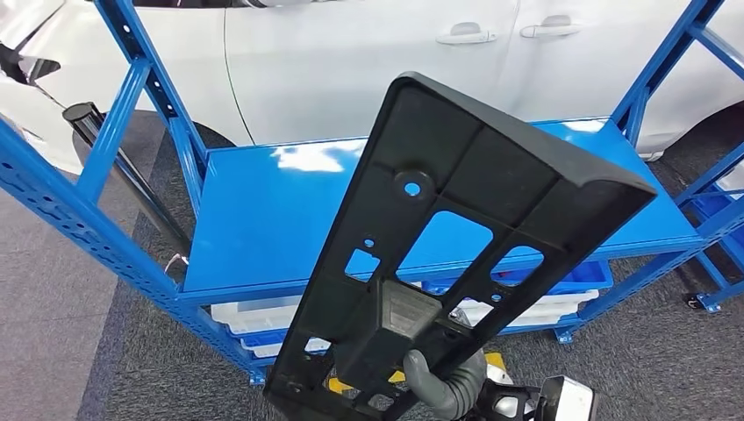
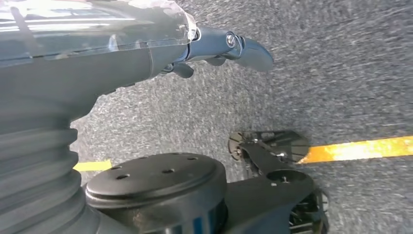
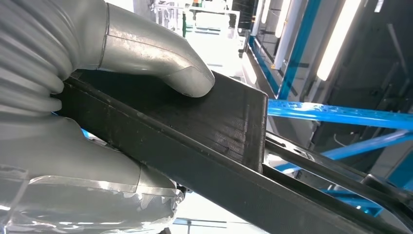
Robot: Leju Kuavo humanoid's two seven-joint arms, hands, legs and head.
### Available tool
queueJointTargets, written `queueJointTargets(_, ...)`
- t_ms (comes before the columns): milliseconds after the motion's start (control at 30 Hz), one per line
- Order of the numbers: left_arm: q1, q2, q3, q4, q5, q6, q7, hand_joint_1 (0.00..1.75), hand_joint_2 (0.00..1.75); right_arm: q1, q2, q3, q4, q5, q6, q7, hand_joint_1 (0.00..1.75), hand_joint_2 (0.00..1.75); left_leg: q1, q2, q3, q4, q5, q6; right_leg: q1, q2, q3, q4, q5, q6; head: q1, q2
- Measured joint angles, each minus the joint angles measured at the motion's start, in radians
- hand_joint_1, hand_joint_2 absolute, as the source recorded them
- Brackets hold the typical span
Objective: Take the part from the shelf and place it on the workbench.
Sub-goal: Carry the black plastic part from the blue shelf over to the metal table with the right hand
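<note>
From the head view, the robot's right hand [image 1: 443, 386] grips the lower end of a long black plastic part [image 1: 456, 237], holding it tilted up in front of the blue shelf [image 1: 263, 210], clear of its top board, with a white car [image 1: 351, 61] behind. In the left wrist view, the left hand [image 2: 214, 46] hangs above grey carpet [image 2: 341, 73], fingers loosely apart and holding nothing. In the right wrist view, the right hand's thumb [image 3: 160, 56] presses on the part's ribbed block.
</note>
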Motion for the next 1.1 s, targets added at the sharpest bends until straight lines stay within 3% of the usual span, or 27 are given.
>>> queueJointTargets(67,-0.001,-0.001,0.0,0.0,0.001,0.0,-0.001,0.0,1.75,0.001,0.0,-0.001,0.0,0.001,0.001,-0.002,1.55,1.75,-0.003,0.0,-0.001,0.003,-0.007,-0.01,0.004,0.002,0.018,-0.045,0.005,-0.009,0.0,0.0)
queueJointTargets(133,-0.001,-0.001,0.0,0.0,0.003,0.0,-0.002,0.0,1.75,0.001,0.001,-0.001,-0.001,0.001,0.001,-0.002,1.55,1.75,-0.002,0.001,0.0,0.003,-0.012,-0.019,0.004,0.004,0.019,-0.051,0.003,-0.019,0.0,0.0)
queueJointTargets(200,-0.003,-0.001,0.0,0.0,0.004,0.002,-0.003,0.0,1.75,0.001,0.005,-0.001,-0.003,0.001,0.002,-0.001,1.55,1.75,0.0,0.002,-0.012,0.038,-0.037,-0.031,-0.001,0.002,0.026,-0.058,0.002,-0.029,0.0,0.0)
queueJointTargets(300,-0.004,-0.001,0.0,0.0,0.006,0.006,-0.003,0.0,1.75,0.0,0.013,-0.002,-0.005,0.001,0.004,0.002,1.55,1.75,0.007,0.002,-0.106,0.226,-0.121,-0.048,-0.003,-0.002,0.033,-0.06,-0.003,-0.039,0.0,0.0)
queueJointTargets(333,-0.003,-0.001,0.0,0.0,0.007,0.007,-0.004,0.0,1.75,0.0,0.014,-0.002,-0.005,0.001,0.004,0.004,1.55,1.75,0.009,0.002,-0.138,0.281,-0.135,-0.051,-0.003,-0.002,0.034,-0.06,-0.004,-0.04,0.0,0.0)
queueJointTargets(367,-0.003,-0.001,0.0,0.0,0.008,0.008,-0.005,0.0,1.75,0.0,0.014,-0.002,-0.004,0.001,0.004,0.006,1.55,1.75,0.011,0.002,-0.153,0.3,-0.128,-0.052,-0.003,-0.002,0.035,-0.06,-0.005,-0.04,0.0,0.0)
queueJointTargets(400,-0.003,-0.001,0.0,0.0,0.008,0.007,-0.006,0.0,1.75,0.0,0.015,-0.002,-0.004,0.001,0.005,0.006,1.55,1.75,0.012,0.002,-0.149,0.279,-0.102,-0.052,-0.003,-0.001,0.038,-0.06,-0.007,-0.039,0.0,0.0)
queueJointTargets(467,-0.005,-0.001,0.0,0.0,0.008,0.004,-0.009,0.0,1.75,-0.001,0.016,-0.002,-0.003,0.001,0.007,0.006,1.55,1.75,0.012,0.002,-0.095,0.146,-0.02,-0.046,-0.003,0.001,0.046,-0.06,-0.011,-0.035,0.0,0.0)
queueJointTargets(533,-0.008,-0.001,0.0,0.0,0.008,-0.002,-0.009,0.0,1.75,-0.002,0.016,-0.004,-0.001,0.0,0.01,0.003,1.55,1.75,0.008,0.002,-0.048,0.034,0.023,-0.035,0.001,0.001,0.049,-0.058,-0.013,-0.027,0.0,0.0)
queueJointTargets(633,-0.009,-0.001,0.0,0.0,0.008,-0.009,-0.008,0.0,1.75,-0.003,0.016,-0.008,0.007,-0.004,0.015,-0.008,1.55,1.75,0.004,0.0,-0.041,0.01,0.029,-0.018,0.003,0.001,0.046,-0.062,-0.007,-0.009,0.0,0.0)
queueJointTargets(700,-0.009,-0.002,0.0,0.0,0.009,-0.009,-0.008,0.0,1.75,-0.006,0.016,-0.01,0.013,-0.005,0.016,-0.013,1.55,1.75,0.008,0.002,-0.039,-0.001,0.038,-0.004,0.002,0.001,0.041,-0.046,-0.024,0.001,0.0,0.0)
queueJointTargets(767,-0.011,-0.002,0.0,0.0,0.011,-0.01,-0.007,0.0,1.75,-0.009,0.016,-0.012,0.018,-0.006,0.016,-0.016,1.55,1.75,0.009,0.004,-0.04,-0.008,0.046,0.007,0.0,0.001,0.007,0.039,-0.082,0.006,0.0,0.0)
queueJointTargets(833,-0.011,-0.002,0.0,0.0,0.014,-0.01,-0.007,0.0,1.75,-0.011,0.015,-0.013,0.026,-0.006,0.017,-0.016,1.55,1.75,0.006,0.005,-0.047,-0.006,0.049,0.012,-0.002,0.0,-0.049,0.168,-0.144,0.008,0.0,0.0)
queueJointTargets(867,-0.01,-0.002,0.0,0.0,0.014,-0.01,-0.008,0.0,1.75,-0.011,0.014,-0.014,0.031,-0.006,0.017,-0.016,1.55,1.75,0.004,0.005,-0.05,-0.005,0.051,0.012,-0.002,0.0,-0.064,0.206,-0.154,0.009,0.0,0.0)
queueJointTargets(900,-0.009,-0.002,0.0,0.0,0.014,-0.01,-0.008,0.0,1.75,-0.012,0.014,-0.014,0.035,-0.007,0.017,-0.016,1.55,1.75,0.003,0.005,-0.054,-0.002,0.052,0.012,-0.002,0.0,-0.059,0.206,-0.144,0.009,0.0,0.0)
queueJointTargets(933,-0.009,-0.002,0.0,0.0,0.015,-0.01,-0.009,0.0,1.75,-0.014,0.014,-0.015,0.038,-0.008,0.017,-0.016,1.55,1.75,0.003,0.005,-0.056,0.001,0.052,0.012,-0.002,0.0,-0.035,0.165,-0.118,0.007,0.0,0.0)
queueJointTargets(1000,-0.01,-0.002,0.0,0.0,0.014,-0.014,-0.011,0.0,1.75,-0.021,0.014,-0.016,0.042,-0.01,0.016,-0.016,1.55,1.75,0.001,0.004,-0.061,0.011,0.051,0.008,-0.001,0.0,0.039,0.029,-0.062,0.002,0.0,0.0)
queueJointTargets(1033,-0.01,-0.002,0.0,0.0,0.013,-0.017,-0.011,0.0,1.75,-0.024,0.014,-0.016,0.042,-0.012,0.016,-0.016,1.55,1.75,-0.001,0.003,-0.065,0.016,0.051,0.004,0.001,0.0,0.064,-0.02,-0.048,-0.001,0.0,0.0)
queueJointTargets(1100,-0.011,-0.002,0.0,0.0,0.009,-0.023,-0.011,0.0,1.75,-0.028,0.013,-0.018,0.043,-0.016,0.015,-0.016,1.55,1.75,-0.004,0.003,-0.071,0.02,0.053,-0.007,0.005,0.001,0.074,-0.052,-0.042,-0.01,0.0,0.0)
